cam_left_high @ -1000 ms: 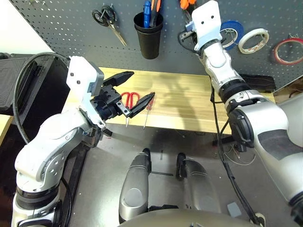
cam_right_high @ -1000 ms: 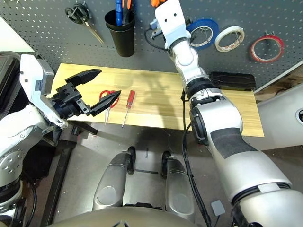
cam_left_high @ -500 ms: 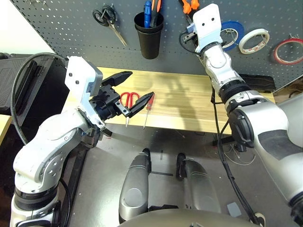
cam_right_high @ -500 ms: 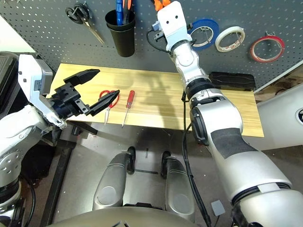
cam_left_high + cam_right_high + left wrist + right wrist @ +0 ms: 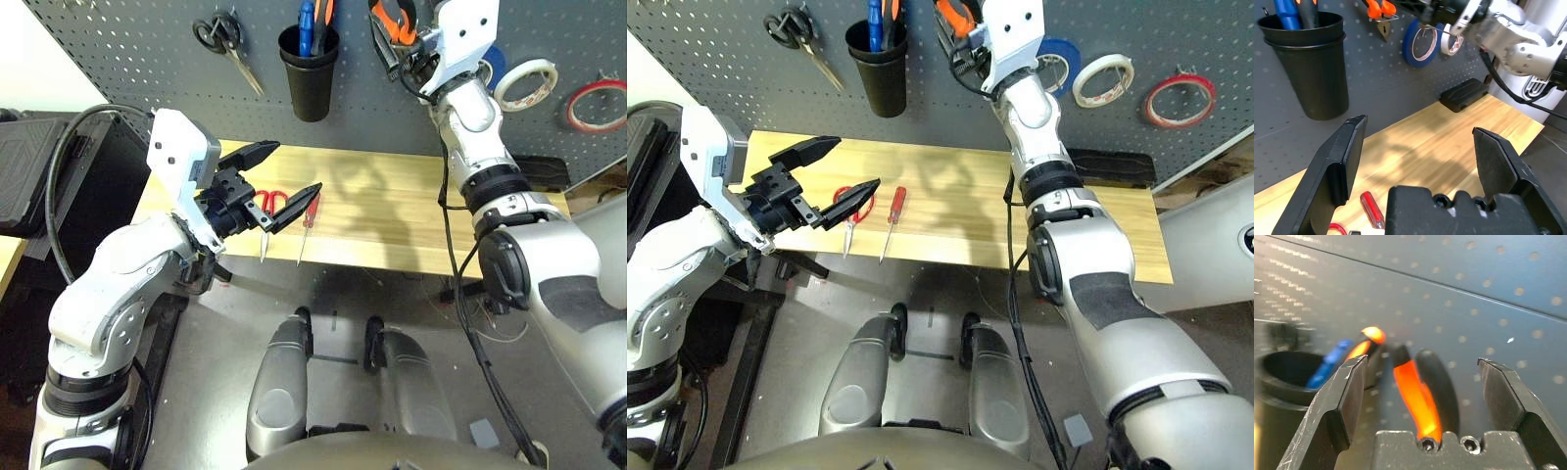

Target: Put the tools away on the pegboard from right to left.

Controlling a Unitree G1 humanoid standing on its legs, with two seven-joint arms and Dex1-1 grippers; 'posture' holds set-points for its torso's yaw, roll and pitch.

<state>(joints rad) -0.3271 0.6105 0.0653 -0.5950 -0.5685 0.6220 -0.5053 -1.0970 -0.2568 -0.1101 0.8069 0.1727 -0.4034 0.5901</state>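
One pliers handle (image 5: pixel 1415 396) between parted right jaws

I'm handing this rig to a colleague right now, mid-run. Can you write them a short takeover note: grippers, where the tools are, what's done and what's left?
Right gripper: open, up at the pegboard, fingers either side of the hanging orange-and-black pliers without gripping them.
Left gripper: open and empty, above the table's left part, over the tools lying there.
Done: red tape ring hangs at the far right of the pegboard; pliers hang on a hook right of the black cup holder.
Left: red-handled screwdriver and red-handled scissors lie on the table beside each other; going right to left, the screwdriver looks next.
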